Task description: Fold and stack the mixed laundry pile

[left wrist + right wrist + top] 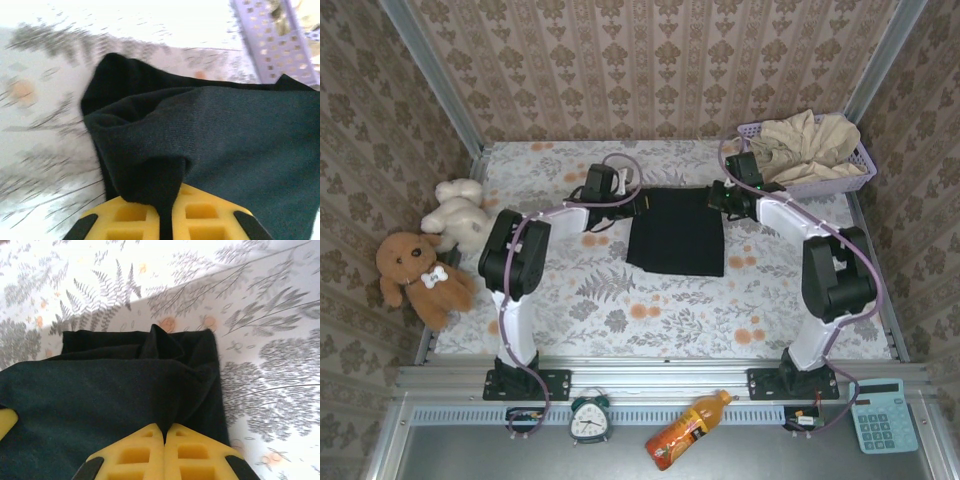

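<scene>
From above, the black T-shirt (677, 232) lies as a flat, roughly square dark slab at the middle of the desk (620, 290). Its sleeves and collar cannot be made out, and the jaw tips at its two far corners merge with the dark cloth. At the left wrist, a thick rounded fold of fine-knit black fabric sits between the ribbed yellow pads (135, 216) as the left jaws open. The fern-printed desk cover behind it is smeared by blur. The right jaws' yellow pads (131, 455) meet tightly on a peaked crease of the same shirt. The crumpled beige-cream garment (810, 145) is heaped in the lavender mesh basket (860, 172) at the far right corner, its shape unreadable.
</scene>
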`<state>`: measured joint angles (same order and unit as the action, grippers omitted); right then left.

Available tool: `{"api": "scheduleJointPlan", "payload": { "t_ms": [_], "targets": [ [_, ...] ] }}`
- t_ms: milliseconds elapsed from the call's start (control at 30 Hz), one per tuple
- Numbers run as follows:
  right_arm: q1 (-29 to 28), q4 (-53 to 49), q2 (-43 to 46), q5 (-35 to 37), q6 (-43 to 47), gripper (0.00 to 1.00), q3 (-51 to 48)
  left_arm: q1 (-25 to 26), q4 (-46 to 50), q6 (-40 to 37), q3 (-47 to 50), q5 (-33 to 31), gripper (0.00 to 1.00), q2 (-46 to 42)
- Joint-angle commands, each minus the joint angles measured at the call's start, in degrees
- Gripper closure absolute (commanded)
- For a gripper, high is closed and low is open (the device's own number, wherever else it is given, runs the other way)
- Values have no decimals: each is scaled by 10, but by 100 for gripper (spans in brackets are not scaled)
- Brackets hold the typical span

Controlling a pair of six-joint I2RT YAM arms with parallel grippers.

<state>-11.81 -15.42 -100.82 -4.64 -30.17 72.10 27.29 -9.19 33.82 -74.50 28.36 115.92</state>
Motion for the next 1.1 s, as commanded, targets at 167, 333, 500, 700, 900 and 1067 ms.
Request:
{"api": "scheduleJointPlan", "payload": {
  "t_ms": [167, 333, 500, 700, 900, 1067],
  "targets": [
    [84, 55, -77, -44, -39, 75, -51, 10, 44, 14, -120, 35, 30, 131],
    [100, 60, -96, -68, -40, 50, -39, -8, 72, 16, -99, -6, 0, 105],
    [97, 65, -45, -31, -38, 47, -81, -37, 89, -22, -42, -51, 0, 10],
    [93, 69, -47, -26, -35, 73, -94, -23, 83, -34, 10, -49, 0, -57],
    [40, 49, -91, -62, -8, 95, -45, -15, 14, -2, 95, -50, 8, -110],
    [-23, 41, -111, -81, -26, 100, -15, 2, 7, 1, 134, -61, 22, -138]
  ]
}}
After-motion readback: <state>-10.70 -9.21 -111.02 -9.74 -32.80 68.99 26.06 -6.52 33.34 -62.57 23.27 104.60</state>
